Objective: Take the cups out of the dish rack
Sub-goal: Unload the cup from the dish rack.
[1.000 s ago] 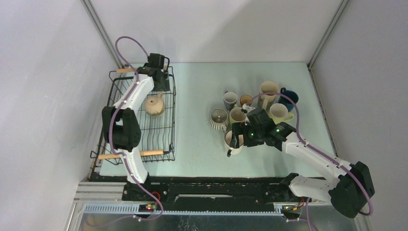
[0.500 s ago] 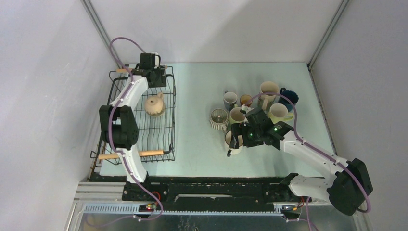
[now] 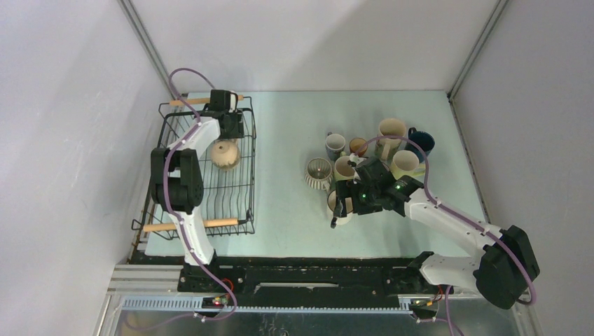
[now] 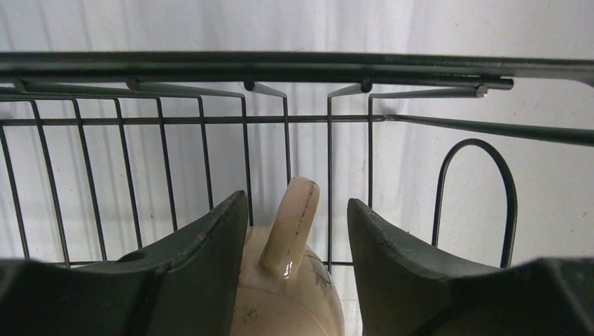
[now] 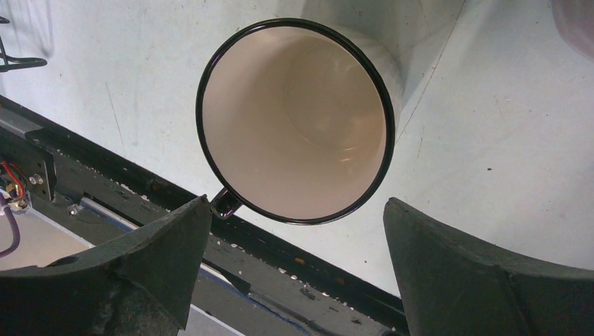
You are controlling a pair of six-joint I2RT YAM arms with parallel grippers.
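One tan cup (image 3: pixel 225 154) lies in the black wire dish rack (image 3: pixel 252 183) at the left. My left gripper (image 3: pixel 227 138) is down inside the rack at the cup's far side. In the left wrist view its jaws (image 4: pixel 298 204) stand open on either side of the cup's upright handle (image 4: pixel 291 224), with a gap on each side. My right gripper (image 3: pixel 340 204) hovers open over a white cup with a black rim (image 5: pixel 298 119), which stands on the table with nothing gripping it.
Several more cups stand grouped on the table (image 3: pixel 287 126) behind the right gripper, among them a ribbed cream one (image 3: pixel 319 173), a dark blue one (image 3: pixel 422 142) and a pale yellow-green one (image 3: pixel 405 162). The rack has a wooden rod handle (image 3: pixel 189 225) at its near end.
My left gripper came back from the rack's far end and down to the tan cup, its jaws narrowing round the handle. The right gripper stayed where it was.
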